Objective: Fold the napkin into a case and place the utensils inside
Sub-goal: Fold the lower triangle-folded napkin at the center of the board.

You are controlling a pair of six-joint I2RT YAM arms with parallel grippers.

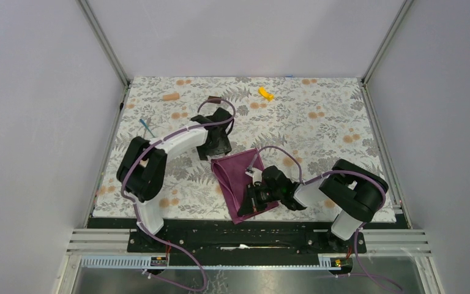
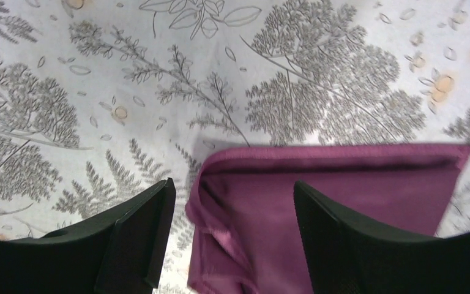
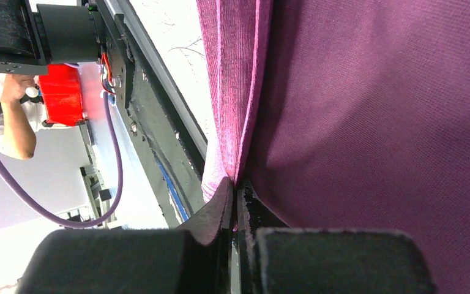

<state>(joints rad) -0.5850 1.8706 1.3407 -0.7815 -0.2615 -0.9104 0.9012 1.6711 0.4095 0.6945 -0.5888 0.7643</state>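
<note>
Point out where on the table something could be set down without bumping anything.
Widest bare patch: floral covering between the yellow piece, right wall and right arm. Smaller one between left arm and napkin. Crowded at centre: open left claw and right claw, shut on the napkin.

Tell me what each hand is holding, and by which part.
The right hand pinches the napkin by a folded edge. The left hand is open over the napkin's far corner, holding nothing.
</note>
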